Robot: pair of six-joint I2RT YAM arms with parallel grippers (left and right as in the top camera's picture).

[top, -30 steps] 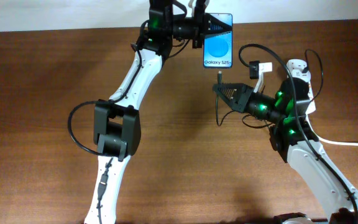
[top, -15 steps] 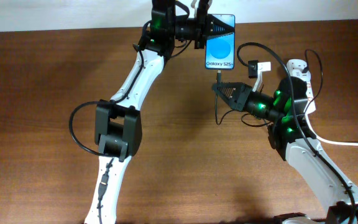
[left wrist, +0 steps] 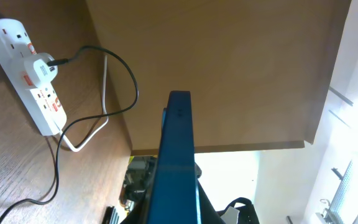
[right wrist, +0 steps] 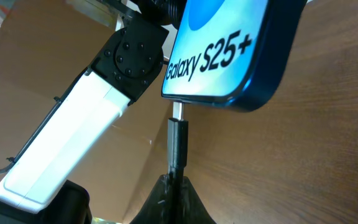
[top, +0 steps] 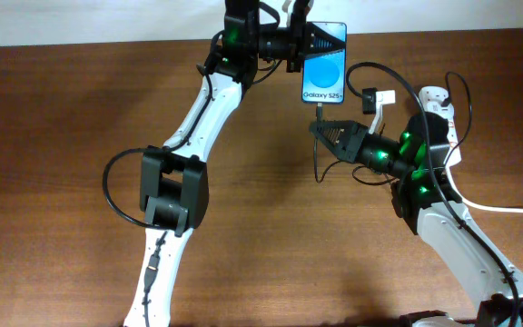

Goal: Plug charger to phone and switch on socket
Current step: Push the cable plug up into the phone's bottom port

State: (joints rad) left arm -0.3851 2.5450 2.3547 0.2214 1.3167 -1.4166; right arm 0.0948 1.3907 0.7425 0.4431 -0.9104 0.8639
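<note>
The phone (top: 323, 65), blue screen reading "Galaxy S25+", is held off the table at the back by my left gripper (top: 309, 41), which is shut on its top end. In the left wrist view the phone (left wrist: 178, 162) shows edge-on between the jaws. My right gripper (top: 321, 129) is shut on the charger's plug tip (right wrist: 177, 134), just below the phone's bottom edge (right wrist: 229, 93). The tip's metal end touches or enters that edge. The black cable (top: 317, 159) hangs from the gripper. The socket (left wrist: 23, 68) is a white strip with red switches and a white adapter plugged in.
The socket (top: 439, 102) lies at the right, partly under my right arm. Its thick white cord (top: 507, 210) runs off to the right. The black cable loops (top: 361, 71) from the adapter (top: 379, 98) across the brown table (top: 62, 136).
My left gripper has shifted the phone slightly to the right, closer over the plug tip. The right gripper has stayed almost still.
</note>
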